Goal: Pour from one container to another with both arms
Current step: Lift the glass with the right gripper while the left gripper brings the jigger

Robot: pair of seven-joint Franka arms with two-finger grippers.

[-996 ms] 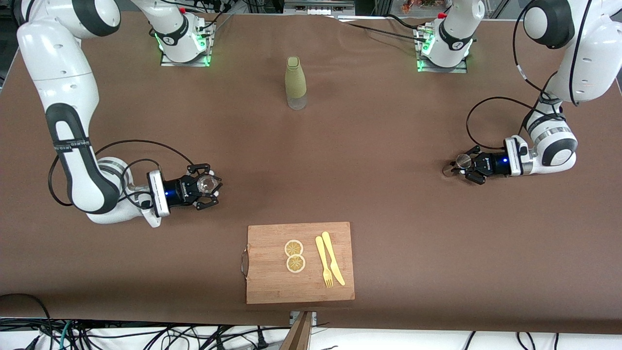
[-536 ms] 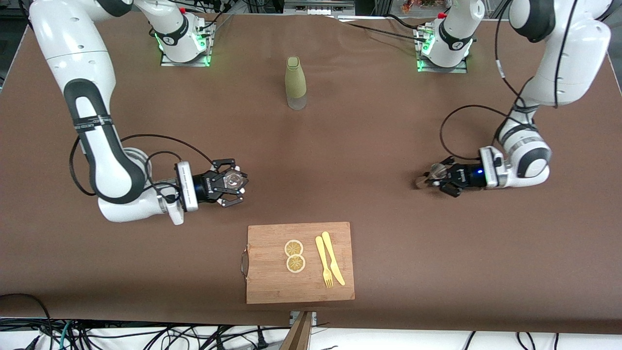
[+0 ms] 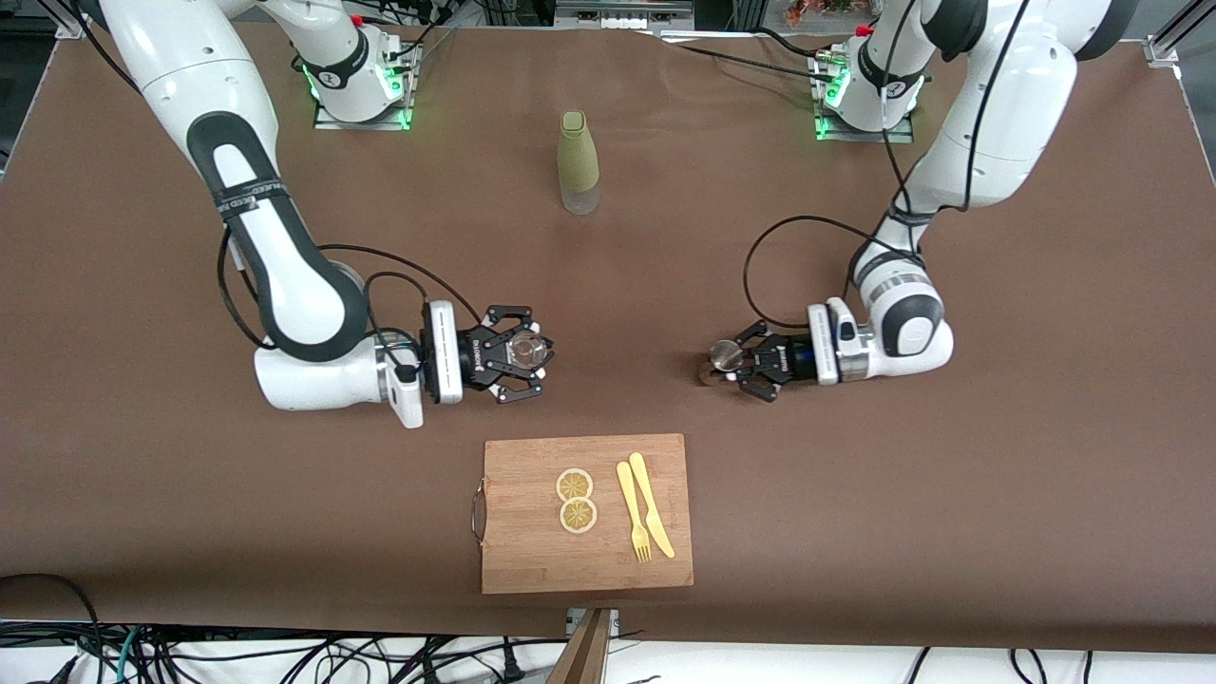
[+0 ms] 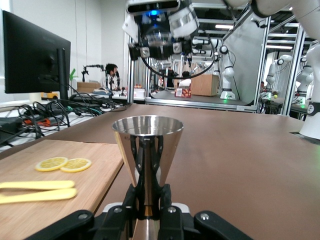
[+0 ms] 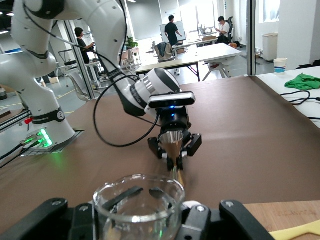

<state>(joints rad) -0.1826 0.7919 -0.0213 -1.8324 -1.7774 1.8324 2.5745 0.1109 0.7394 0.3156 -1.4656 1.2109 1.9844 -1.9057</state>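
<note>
Both arms swung inward over the tabletop: right gripper clamped on a glass beaker, left gripper on a steel jigger. Upright, well apart; pouring remained.

My view: wide brown surface. Olive-sleeved bottle upright at middle, close to arm bases. Bamboo cutting board flat at edge nearest front camera, metal handle toward right arm's end. On board: two lemon slices touching, yellow fork beside yellow knife.
</note>
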